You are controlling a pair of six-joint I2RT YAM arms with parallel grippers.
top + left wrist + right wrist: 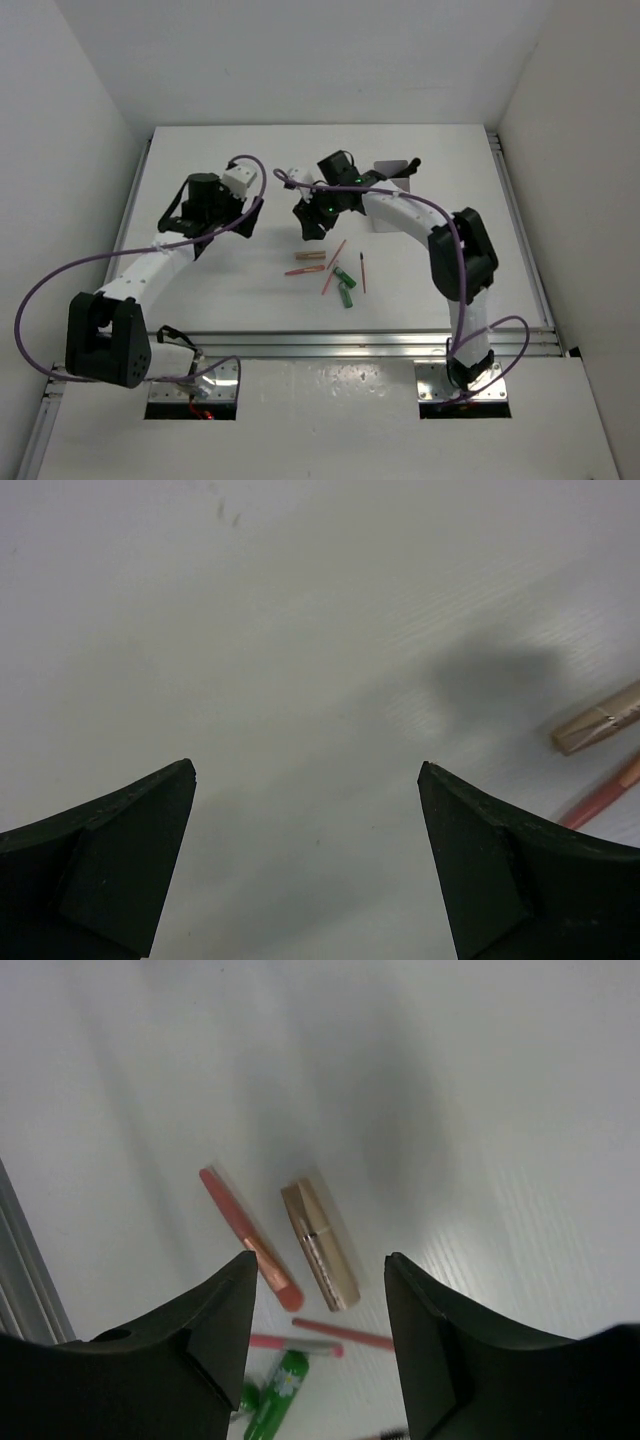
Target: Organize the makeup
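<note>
The makeup lies in a loose cluster at the table's middle: a copper tube (308,256), thin pink pencils (303,270), two green bottles (345,291) and a dark thin stick (362,272). My right gripper (308,228) hangs open just above and behind the cluster. In its wrist view the gripper (320,1257) frames the copper tube (320,1245), a pink-orange pencil (248,1238), two pink pencils (345,1334) and the green bottles (275,1395). My left gripper (308,766) is open and empty over bare table, left of the copper tube (600,718). The sponges and the lipstick are out of view.
A pale box (395,168) stands at the back, partly hidden behind the right arm. Metal rails (350,343) run along the table's near edge. White walls close in the left, right and back.
</note>
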